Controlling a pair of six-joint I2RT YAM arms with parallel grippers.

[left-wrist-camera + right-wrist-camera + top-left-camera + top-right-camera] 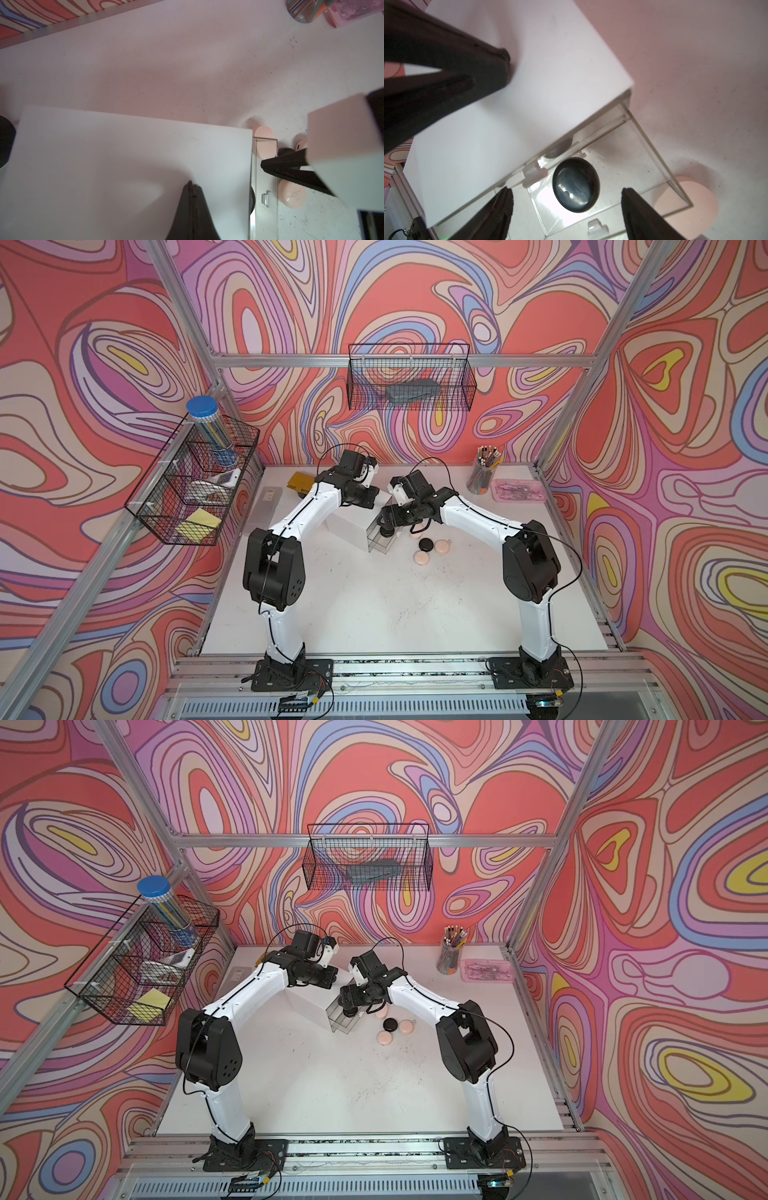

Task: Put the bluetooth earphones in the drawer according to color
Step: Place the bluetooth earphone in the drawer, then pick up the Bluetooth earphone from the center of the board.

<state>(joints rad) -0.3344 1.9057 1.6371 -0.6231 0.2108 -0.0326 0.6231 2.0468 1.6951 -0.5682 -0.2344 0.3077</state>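
- Flat on the floor of the pulled-out drawer: black earphone case, gripped by nothing.
- Above it, right gripper spread wide and empty; could snag a drawer wall on a tilted lift.
- Left gripper pinched shut, pressing the cabinet top; early release risks skidding.
- Just right: pink cases, second black case, easily knocked.

In both top views you look from high above the front edge of the white tabletop, down and toward the swirl-patterned back wall. Your left wrist camera looks close down on the small white cube-shaped cabinet; the right wrist camera is nearer still, over its pulled-out clear plastic drawer. Both wrist views share cabinet and drawer
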